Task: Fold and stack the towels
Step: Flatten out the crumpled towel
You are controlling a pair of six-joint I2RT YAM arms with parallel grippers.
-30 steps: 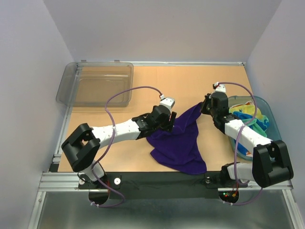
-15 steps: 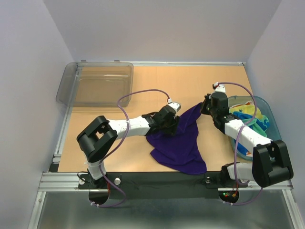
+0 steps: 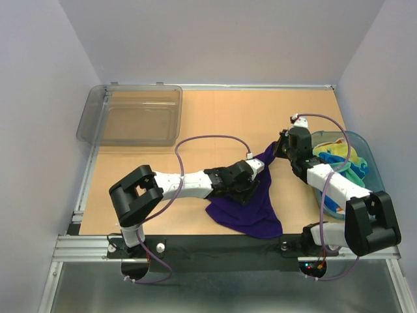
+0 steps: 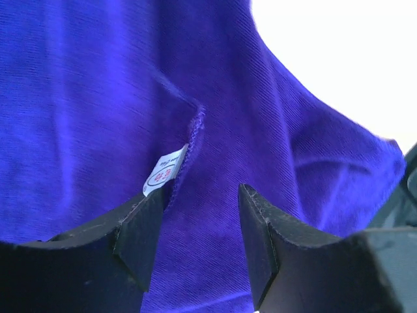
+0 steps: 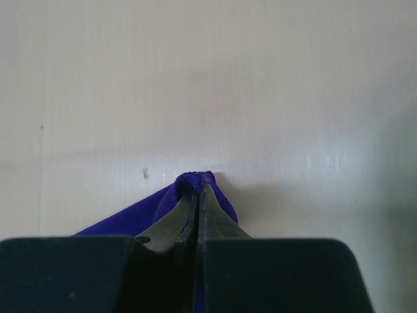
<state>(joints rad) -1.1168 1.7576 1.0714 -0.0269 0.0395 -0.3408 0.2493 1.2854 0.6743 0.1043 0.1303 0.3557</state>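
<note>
While the purple towel [image 3: 251, 205] lies rumpled at lower centre of the counter [image 3: 215, 111], nothing looks folded or stacked yet. The right end effector [image 3: 280, 147] pinches its upper corner, and the left end effector [image 4: 199, 195] hovers spread over its hem. The other towels [image 3: 339, 163] wait in the basket [image 3: 360, 139] at right.

Even light is washing over the wooden tabletop [image 3: 221, 111], and it is glowing a warm orange-tan. Plain pale grey-lavender walls are closing it in on three sides: the back wall [image 3: 221, 39], the left wall [image 3: 32, 130] and the right wall [image 3: 384, 78]. A silver aluminium rail [image 3: 85, 246] is running along the near edge, with a black strip [image 3: 221, 251] lying beside it. A dull grey metal sheet [image 3: 221, 290] is showing below.
</note>
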